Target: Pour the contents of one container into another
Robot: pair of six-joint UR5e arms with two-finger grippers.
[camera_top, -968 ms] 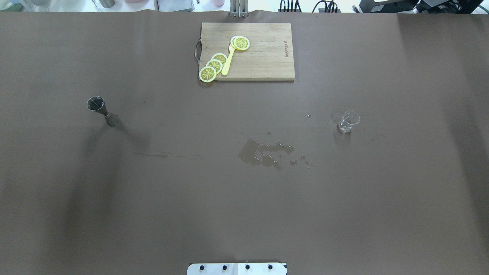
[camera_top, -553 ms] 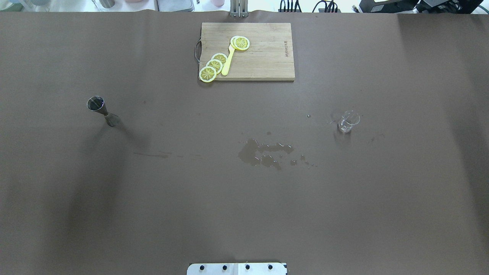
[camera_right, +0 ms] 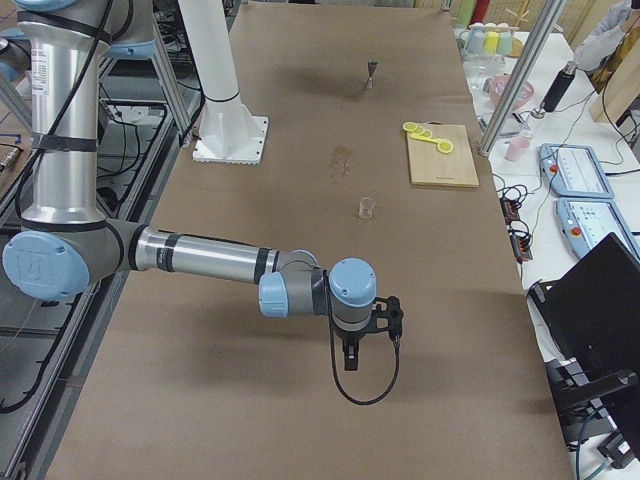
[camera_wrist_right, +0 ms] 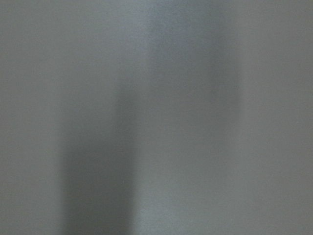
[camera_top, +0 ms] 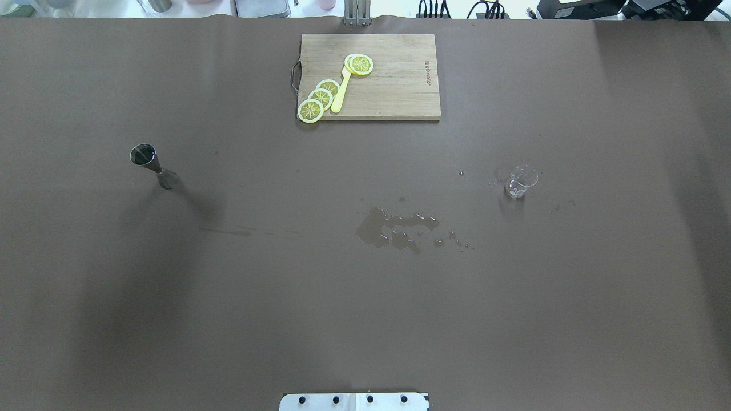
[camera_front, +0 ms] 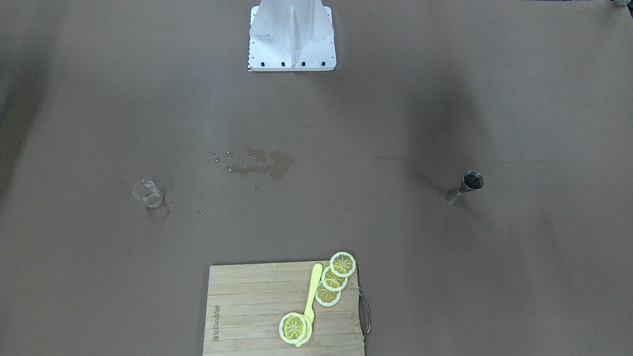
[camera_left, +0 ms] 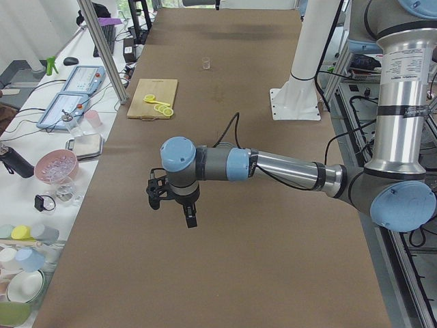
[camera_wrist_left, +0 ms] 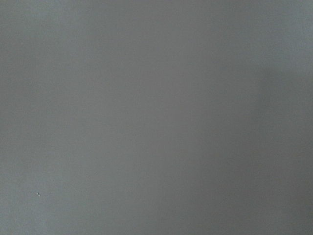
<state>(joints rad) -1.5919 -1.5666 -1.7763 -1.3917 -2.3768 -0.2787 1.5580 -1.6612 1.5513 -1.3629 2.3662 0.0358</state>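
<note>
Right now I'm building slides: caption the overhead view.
Steel jigger left, glass beaker right, spill between, lemon slices on the far cutting board.

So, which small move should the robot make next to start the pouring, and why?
Probably bring the left gripper toward the jigger: it stands upright, untouched, on that arm's side; the glass beaker stands far off on the right, and neither is held.

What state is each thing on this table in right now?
Jigger: upright, untouched.
Glass beaker: upright, untouched.
Puddle: spilled between them.
Lemon slices: flat on cutting board.
Left arm: above bare table, jaws unclear.
Right arm: above bare table, jaws unclear.
</note>
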